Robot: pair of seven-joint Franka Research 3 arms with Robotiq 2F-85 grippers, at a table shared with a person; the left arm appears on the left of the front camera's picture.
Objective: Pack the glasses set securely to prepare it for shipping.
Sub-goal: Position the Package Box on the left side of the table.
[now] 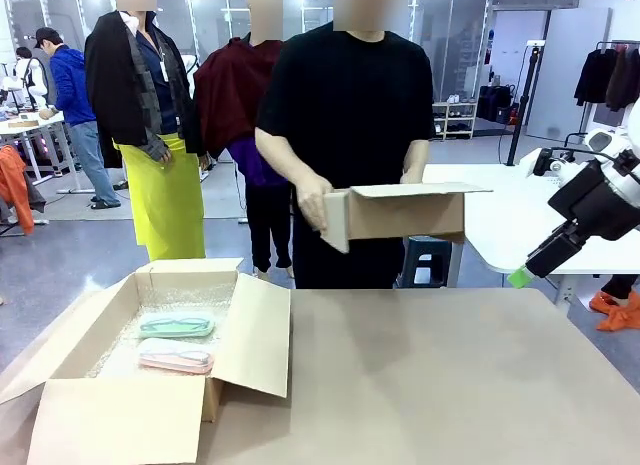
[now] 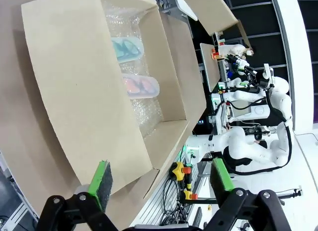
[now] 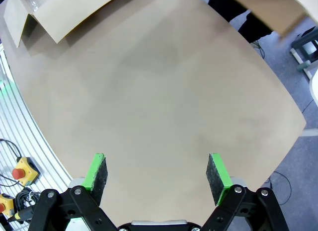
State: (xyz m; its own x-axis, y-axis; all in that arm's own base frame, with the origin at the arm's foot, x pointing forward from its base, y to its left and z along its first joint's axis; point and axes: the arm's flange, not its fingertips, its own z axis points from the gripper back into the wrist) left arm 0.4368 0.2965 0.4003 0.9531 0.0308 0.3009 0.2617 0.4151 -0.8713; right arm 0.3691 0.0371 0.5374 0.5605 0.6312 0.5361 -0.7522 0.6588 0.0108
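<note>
glasses set: mint green case [image 1: 177,326] and pink case [image 1: 176,359] on bubble wrap [image 1: 190,298] in the box [image 1: 255,330], likely light, rigid, smooth-lidded, best gripped across narrow sides; both end effectors wide, empty.

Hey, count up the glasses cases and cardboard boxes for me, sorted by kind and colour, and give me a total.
Mint green oblong glasses case with clear lid: 1
Pink oblong glasses case with clear lid: 1
Brown cardboard boxes: 2, the open box on the table holding both cases on bubble wrap, and the smaller box in the person's hands
Total: 4
</note>
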